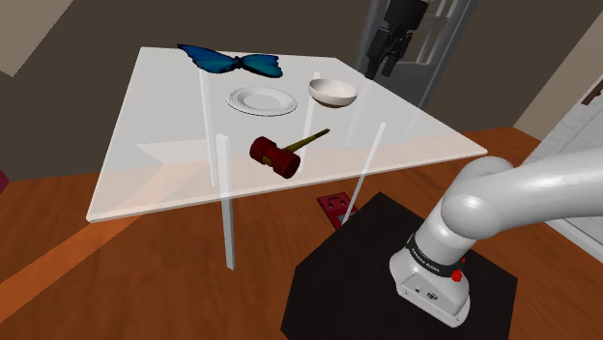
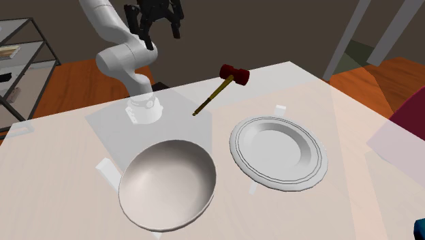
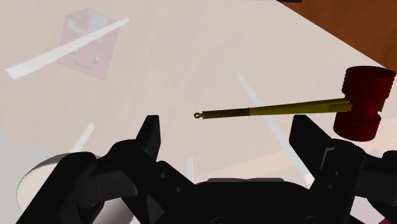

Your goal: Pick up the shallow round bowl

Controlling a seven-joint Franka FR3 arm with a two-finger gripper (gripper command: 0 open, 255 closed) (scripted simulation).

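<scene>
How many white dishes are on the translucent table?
2: a white round bowl at the second exterior view's lower middle, and a flat white rimmed plate beside it on that view's right, not touching. Nothing seems hidden.

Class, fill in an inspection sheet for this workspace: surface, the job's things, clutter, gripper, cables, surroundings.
Surface: see-through table.
Job's things: white bowl, upright beside the plate, untouched.
Clutter: white plate; red-headed mallet; blue butterfly.
Gripper: gripper open, raised, holding nothing.
Cables: nothing seen.
Surroundings: wooden floor; red object lying on it beneath the table; black stand.
</scene>
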